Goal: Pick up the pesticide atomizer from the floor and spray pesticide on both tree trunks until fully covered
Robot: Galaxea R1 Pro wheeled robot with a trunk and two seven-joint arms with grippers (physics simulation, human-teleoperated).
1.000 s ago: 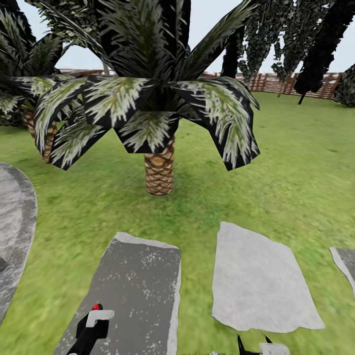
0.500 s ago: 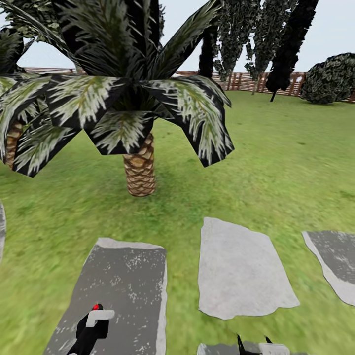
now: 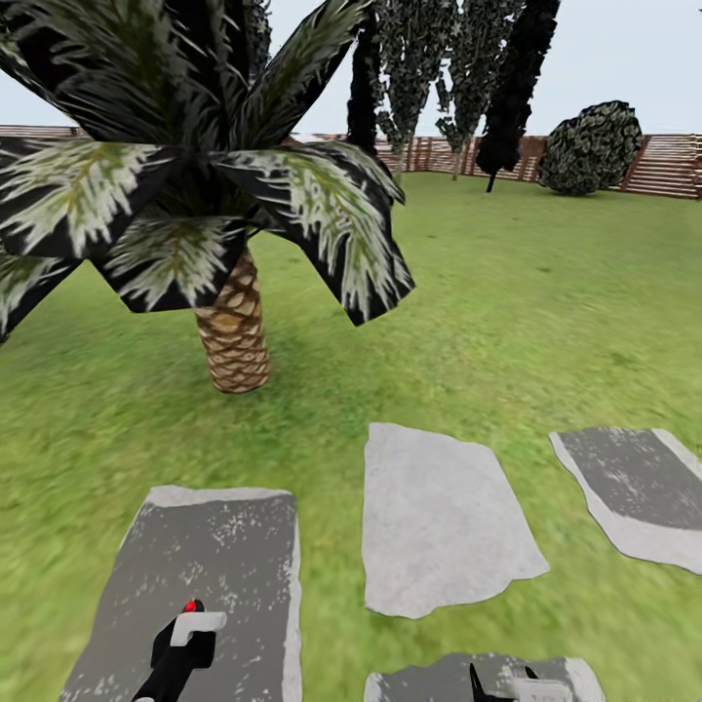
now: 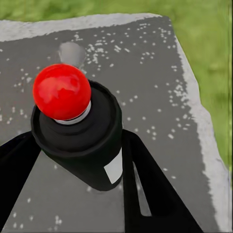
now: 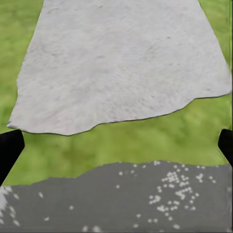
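Note:
The pesticide atomizer is a black can with a round red tip, and my left gripper is shut on its body. In the head view the atomizer's red tip pokes up from the left gripper at the lower left, above a dark stepping stone. My right gripper hangs open at the lower edge, and its fingertips stand wide apart over a dark stepping stone with nothing between them. Two tall trees with speckled foliage stand far off by the fence; little of their trunks shows. No mist is visible.
A low palm with wide drooping fronds stands close ahead on the left. Flat stepping stones lie in the lawn ahead and to the right. Dark slim trees, a round bush and the slat fence line the far side.
The whole picture has slid left, so the camera has turned right: the palm sits further left and the bush and right-hand stone have come into view. Both grippers keep their places.

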